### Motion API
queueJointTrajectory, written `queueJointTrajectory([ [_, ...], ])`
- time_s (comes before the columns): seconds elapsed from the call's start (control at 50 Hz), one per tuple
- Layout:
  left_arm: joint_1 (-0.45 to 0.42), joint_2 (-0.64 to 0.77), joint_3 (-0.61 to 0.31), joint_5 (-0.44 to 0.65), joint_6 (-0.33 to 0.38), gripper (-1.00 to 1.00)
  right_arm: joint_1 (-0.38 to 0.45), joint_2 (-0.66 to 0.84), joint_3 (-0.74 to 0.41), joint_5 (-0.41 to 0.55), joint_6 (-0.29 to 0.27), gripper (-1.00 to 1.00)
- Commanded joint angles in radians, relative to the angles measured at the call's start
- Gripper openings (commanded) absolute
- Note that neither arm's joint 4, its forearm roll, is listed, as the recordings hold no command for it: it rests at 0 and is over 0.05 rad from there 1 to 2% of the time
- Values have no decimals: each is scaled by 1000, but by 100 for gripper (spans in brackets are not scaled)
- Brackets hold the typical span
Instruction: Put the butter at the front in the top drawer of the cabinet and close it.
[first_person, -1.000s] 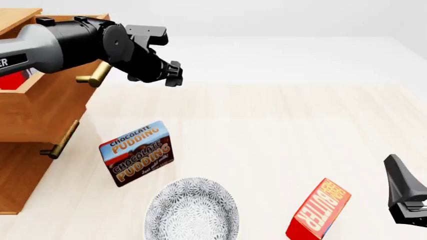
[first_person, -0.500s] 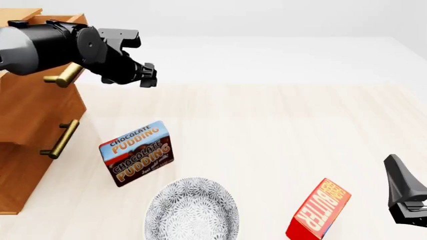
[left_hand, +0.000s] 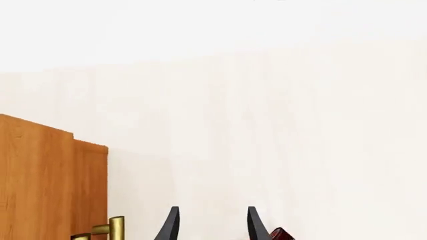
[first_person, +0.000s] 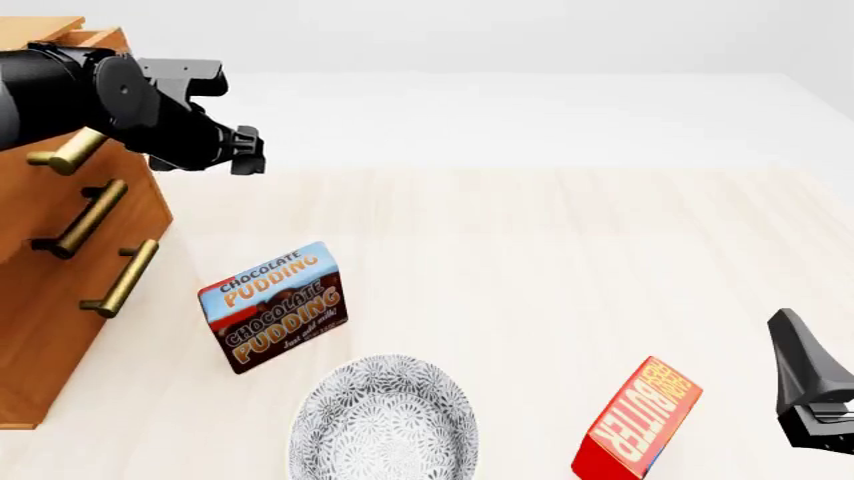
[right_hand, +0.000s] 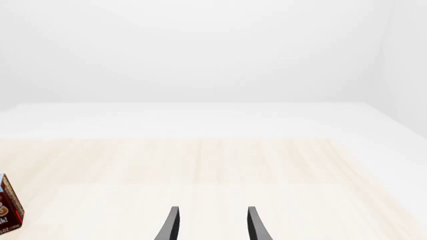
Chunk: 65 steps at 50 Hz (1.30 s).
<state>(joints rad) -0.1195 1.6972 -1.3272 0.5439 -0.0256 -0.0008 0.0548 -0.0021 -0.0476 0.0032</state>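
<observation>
The closing step is on. In the upper left of the front view the left arm leans against the face of the top drawer (first_person: 104, 42), just above its brass handle (first_person: 60, 155), and the drawer still sticks out somewhat from the cabinet (first_person: 54, 330). The left gripper (left_hand: 212, 227) pokes out past the cabinet's corner, fingers spread and holding nothing. Inside the drawer is hidden, so the task's butter is presumably in there, out of sight. The one butter (first_person: 638, 420) on show stands on edge at the lower right of the frame, beside the right gripper (right_hand: 212, 227), which idles, released and empty. The pudding box (first_person: 274, 305) and a patterned plate (first_person: 384, 420) sit lower centre, well apart from the action. The next move looks like a last short push straight into the drawer front, then backing the arm off clear of the handle.
</observation>
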Motion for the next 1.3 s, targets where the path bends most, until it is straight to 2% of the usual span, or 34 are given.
queueJointTrajectory([
  [0.02,56,-34,16,7,4,100,0,-17,0,16,-1,100],
  [0.26,103,-70,46,-12,-8,100,0,-17,0,16,-1,100],
  [0.3,95,-82,48,-17,-38,100,0,-17,0,16,-1,100],
  [0.34,117,-81,53,-15,-15,100,0,-17,0,16,-1,100],
  [0.48,148,-94,64,-16,-15,100,0,-17,0,16,-1,100],
  [0.9,239,-144,117,-34,-40,100,0,-17,0,16,-1,100],
  [0.94,222,-144,117,-34,-48,100,0,-17,0,16,-1,100],
  [0.98,115,-124,100,-33,-108,100,0,-17,0,16,-1,100],
  [1.04,78,-134,112,-30,-126,100,0,-17,0,16,-1,100],
  [1.3,16,-248,141,16,-114,100,0,-17,0,16,-1,100],
])
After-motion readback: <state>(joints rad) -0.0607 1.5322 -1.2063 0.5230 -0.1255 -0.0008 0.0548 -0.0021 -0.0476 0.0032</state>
